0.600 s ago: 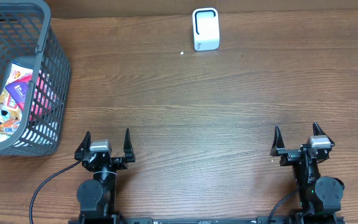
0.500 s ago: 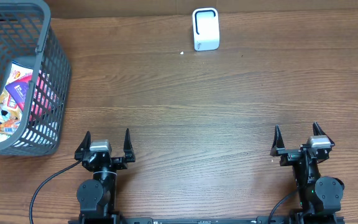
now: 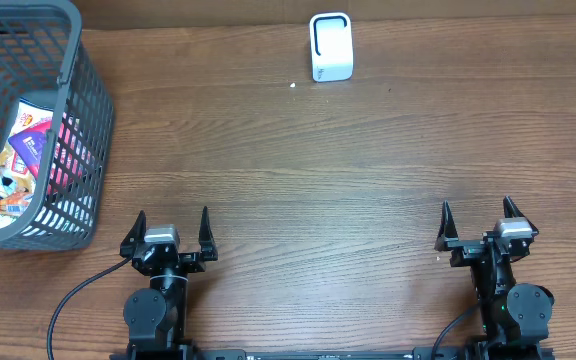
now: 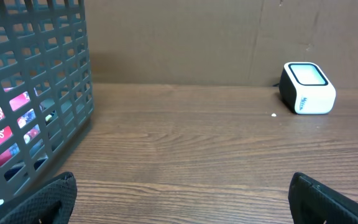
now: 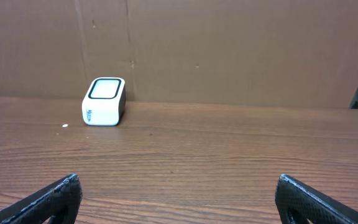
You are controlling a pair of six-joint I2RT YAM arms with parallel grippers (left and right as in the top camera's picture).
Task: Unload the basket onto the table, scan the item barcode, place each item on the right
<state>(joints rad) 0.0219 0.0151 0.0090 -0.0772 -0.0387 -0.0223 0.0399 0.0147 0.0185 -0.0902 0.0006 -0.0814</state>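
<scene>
Opening state of a barcode-scanning task, as far as these views show: no step is done. The left fingers (image 3: 204, 228) and right fingers (image 3: 445, 222) stand spread wide and hold nothing, both at the near edge of the desk (image 3: 298, 170), one toward each near corner. The packets (image 3: 26, 140) to be scanned lie heaped inside the grey mesh basket (image 3: 93, 120) at the far left corner of the desk, well apart from both arms. They appear as flat, glossy wrappers in purple-and-white, pink-red and orange; through the mesh the left wrist view shows only pink, blue and white patches. No barcode can be made out on any of them. The scanner (image 3: 330, 46), a small white block with a dark-rimmed window, sits at the far edge near the middle, nothing in front of it. Remaining, by judgement: pick one packet out of the basket, find its barcode, and present that face to the scanner window.
</scene>
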